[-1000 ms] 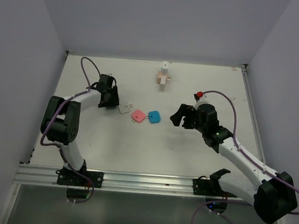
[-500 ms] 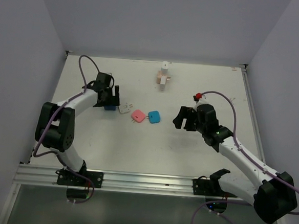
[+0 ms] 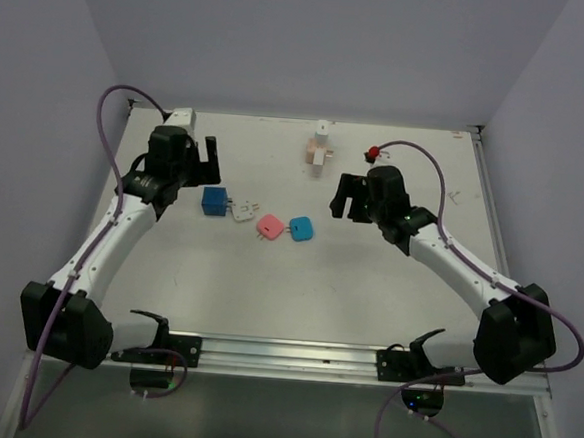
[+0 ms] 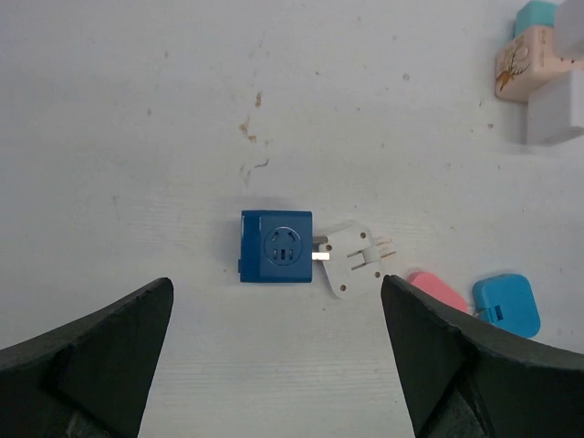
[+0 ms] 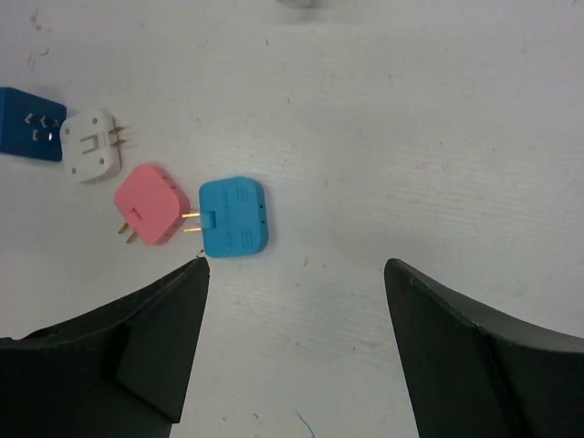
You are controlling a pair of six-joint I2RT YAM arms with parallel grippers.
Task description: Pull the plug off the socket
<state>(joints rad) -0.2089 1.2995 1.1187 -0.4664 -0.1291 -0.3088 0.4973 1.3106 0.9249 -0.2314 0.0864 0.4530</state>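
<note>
Blue socket (image 4: 276, 246) just released beside white plug (image 4: 354, 260), apparently unplugged; left end effector (image 4: 276, 301) lifted clear, right end effector (image 5: 295, 269) hovering, both open and empty.

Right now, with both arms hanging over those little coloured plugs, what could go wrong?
1. The blue socket and white plug lie touching, the pink plug close by; the open left tool, coming down wide, might knock a neighbour askew.
2. Nothing seems to fix these pieces to the table, so pulling one might drag its partner along instead of parting them.
3. Bare prongs show between the pink and light blue plug; the right tool could pinch them.
</note>
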